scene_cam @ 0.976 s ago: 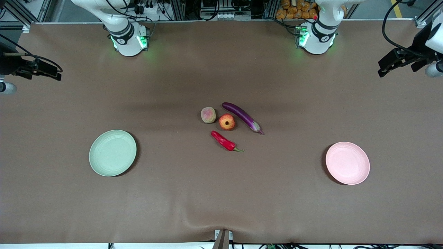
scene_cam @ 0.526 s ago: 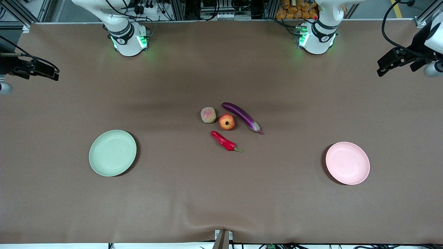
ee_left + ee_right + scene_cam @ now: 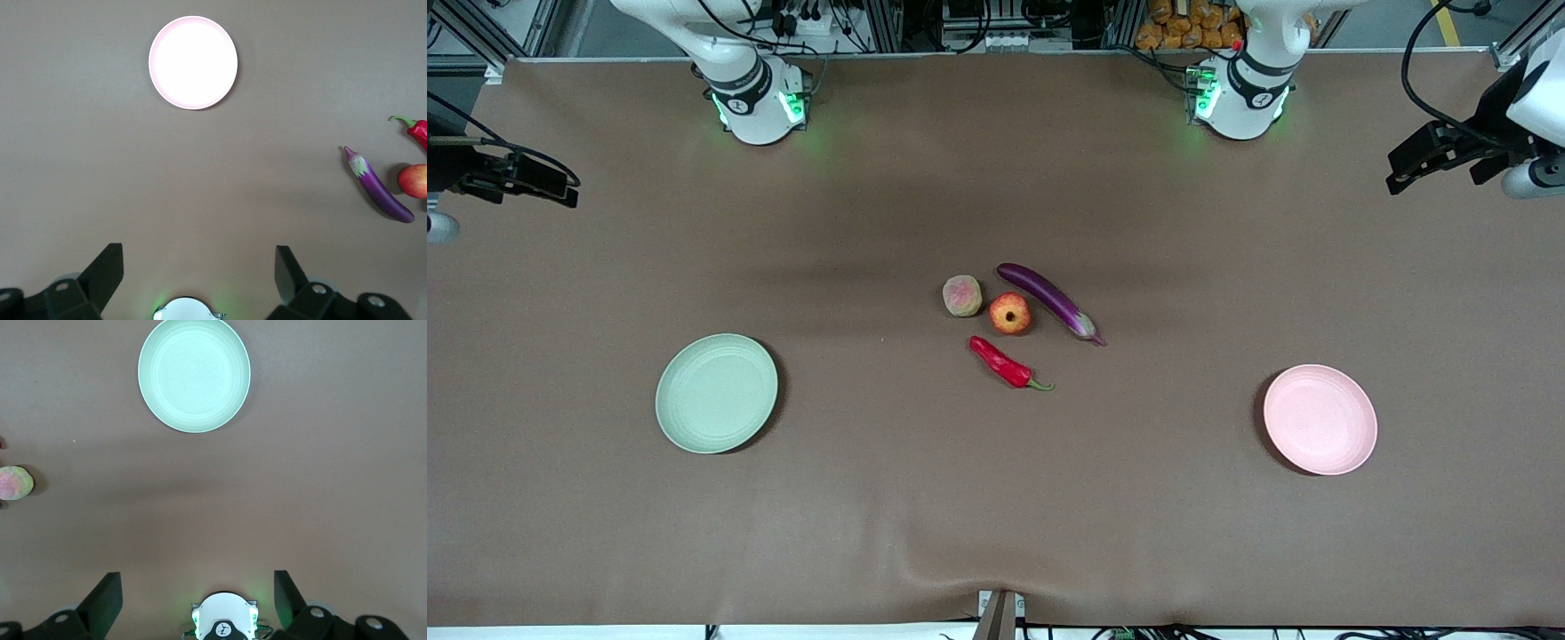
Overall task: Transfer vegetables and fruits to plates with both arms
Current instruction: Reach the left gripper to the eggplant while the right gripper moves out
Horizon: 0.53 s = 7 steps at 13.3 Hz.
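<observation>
1. You have nothing transferred yet: the green plate point(image 3: 717, 393) and pink plate point(image 3: 1320, 419) sit bare, well apart.
2. You count 4 items mid-table: 1 eggplant point(image 3: 1048, 299), 1 chili pepper point(image 3: 1003, 363), 1 pomegranate point(image 3: 1009, 314), 1 peach point(image 3: 962, 296).
3. Your left pincer point(image 3: 199, 273) and right pincer point(image 3: 197, 597) hang wide, empty, at the table's ends.

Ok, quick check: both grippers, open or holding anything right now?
Left gripper: open, empty, up over the table's left-arm end.
Right gripper: open, empty, up over the table's right-arm end.
</observation>
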Tool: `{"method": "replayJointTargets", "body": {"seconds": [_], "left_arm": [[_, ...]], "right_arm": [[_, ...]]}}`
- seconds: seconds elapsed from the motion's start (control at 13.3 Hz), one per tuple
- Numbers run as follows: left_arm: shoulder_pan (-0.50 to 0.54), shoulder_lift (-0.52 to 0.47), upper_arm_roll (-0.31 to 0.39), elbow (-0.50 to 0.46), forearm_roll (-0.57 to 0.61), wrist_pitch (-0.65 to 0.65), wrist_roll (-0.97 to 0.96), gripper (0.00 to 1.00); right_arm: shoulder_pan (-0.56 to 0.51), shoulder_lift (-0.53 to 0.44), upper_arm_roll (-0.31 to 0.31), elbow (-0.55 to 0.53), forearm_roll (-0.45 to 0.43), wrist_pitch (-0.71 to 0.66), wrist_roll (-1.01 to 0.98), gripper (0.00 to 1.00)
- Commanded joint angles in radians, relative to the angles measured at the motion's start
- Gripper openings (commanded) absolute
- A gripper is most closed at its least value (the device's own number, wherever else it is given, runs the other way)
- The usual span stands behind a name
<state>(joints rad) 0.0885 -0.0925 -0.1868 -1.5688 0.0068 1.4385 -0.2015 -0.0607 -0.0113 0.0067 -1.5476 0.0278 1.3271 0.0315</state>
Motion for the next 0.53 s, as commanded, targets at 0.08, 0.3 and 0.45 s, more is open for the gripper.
{"method": "replayJointTargets", "body": {"seconds": [0.08, 0.3, 0.45], "left_arm": [[0.013, -0.010, -0.002, -0.004, -0.021, -0.012, 0.025, 1.00], [0.013, -0.010, -0.002, -0.008, -0.021, -0.010, 0.025, 1.00], [0.014, -0.010, -0.002, -0.010, -0.021, -0.010, 0.025, 1.00]], "right_arm": [[-0.018, -0.001, 0.015, 0.009, -0.009, -0.011, 0.002, 1.00], [-0.018, -0.001, 0.013, 0.009, -0.009, -0.011, 0.002, 1.00], [-0.019, -0.001, 0.013, 0.009, -0.009, -0.011, 0.002, 1.00]]}}
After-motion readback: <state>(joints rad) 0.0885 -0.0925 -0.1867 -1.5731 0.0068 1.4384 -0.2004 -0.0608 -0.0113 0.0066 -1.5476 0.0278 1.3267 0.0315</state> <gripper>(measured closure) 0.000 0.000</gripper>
